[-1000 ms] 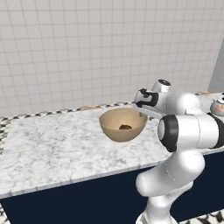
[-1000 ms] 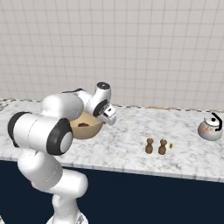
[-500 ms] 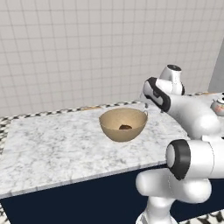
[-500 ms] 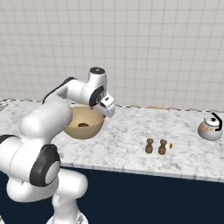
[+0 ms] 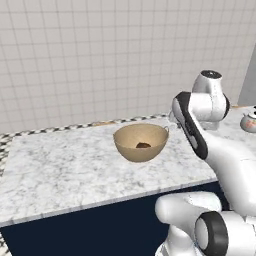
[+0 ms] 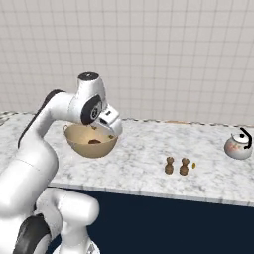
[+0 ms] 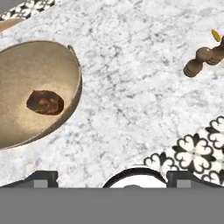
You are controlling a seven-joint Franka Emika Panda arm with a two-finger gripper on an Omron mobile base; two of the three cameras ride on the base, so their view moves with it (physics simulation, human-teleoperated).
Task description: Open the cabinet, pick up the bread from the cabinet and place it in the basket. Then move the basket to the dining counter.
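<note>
1. Bread sits inside the basket, which is on the dining counter.
2. Gripper hangs just beside the basket rim, empty; can't tell how wide it is.

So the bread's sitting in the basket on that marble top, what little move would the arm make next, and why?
Probably lift up and away: the bread lies in the basket, which rests on the dining counter, apart from the gripper. Nothing looks left to carry.
</note>
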